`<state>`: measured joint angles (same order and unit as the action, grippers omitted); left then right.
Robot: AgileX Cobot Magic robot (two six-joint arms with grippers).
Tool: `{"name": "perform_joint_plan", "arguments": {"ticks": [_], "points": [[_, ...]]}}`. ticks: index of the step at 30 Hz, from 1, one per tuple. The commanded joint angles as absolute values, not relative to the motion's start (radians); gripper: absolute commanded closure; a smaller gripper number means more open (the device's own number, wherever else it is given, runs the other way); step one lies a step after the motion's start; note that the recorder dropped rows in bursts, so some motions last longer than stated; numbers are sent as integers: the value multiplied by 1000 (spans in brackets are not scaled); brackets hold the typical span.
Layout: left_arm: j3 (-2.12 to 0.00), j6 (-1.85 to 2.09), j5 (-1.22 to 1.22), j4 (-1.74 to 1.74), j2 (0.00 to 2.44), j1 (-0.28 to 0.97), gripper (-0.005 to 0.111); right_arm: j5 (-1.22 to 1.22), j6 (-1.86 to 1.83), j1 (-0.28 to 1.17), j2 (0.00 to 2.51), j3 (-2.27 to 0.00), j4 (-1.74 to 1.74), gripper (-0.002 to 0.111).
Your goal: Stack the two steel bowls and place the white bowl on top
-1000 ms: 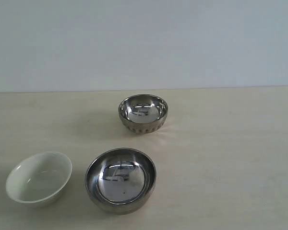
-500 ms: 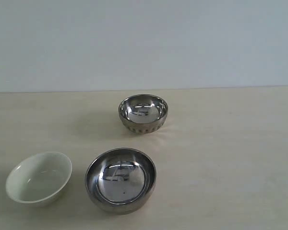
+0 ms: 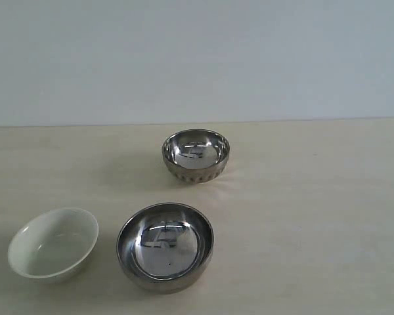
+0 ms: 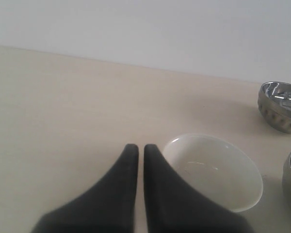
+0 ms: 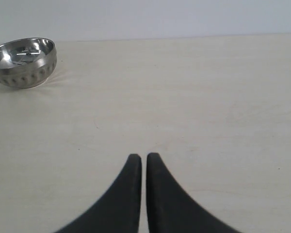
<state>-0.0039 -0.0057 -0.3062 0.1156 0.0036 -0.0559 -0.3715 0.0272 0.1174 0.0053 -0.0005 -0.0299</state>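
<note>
- As its wrist view showed, the left claw (image 4: pixel 140 148) was clenched and held nothing; it reached out well above the worktop (image 3: pixel 315 210), and its tips were clear of the white bowl (image 3: pixel 53 243).
- The right claw (image 5: pixel 144 158) was clenched and empty too, stretched out well above the worktop, well apart from the ribbed steel bowl (image 3: pixel 196 155).
- The smooth steel bowl (image 3: pixel 165 246) stood upright near the white bowl, on its right.
- The ribbed steel bowl stood farther back, apart from both.
</note>
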Motion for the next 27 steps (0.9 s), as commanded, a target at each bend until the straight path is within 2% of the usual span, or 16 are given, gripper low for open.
{"name": "perform_joint_plan", "arguments": {"ticks": [1, 4, 12, 22, 27], "points": [[0, -8, -296, 123, 0, -49, 103, -364, 23, 112, 0, 0, -28, 108], [0, -8, -296, 123, 0, -49, 103, -369, 37, 112, 0, 0, -35, 108], [0, -8, -296, 123, 0, -49, 103, -372, 432, 112, 0, 0, -436, 108], [0, -8, -296, 123, 0, -49, 103, -364, 438, 112, 0, 0, -444, 108], [0, -8, -296, 123, 0, -49, 103, -214, 454, 112, 0, 0, -464, 108]]}}
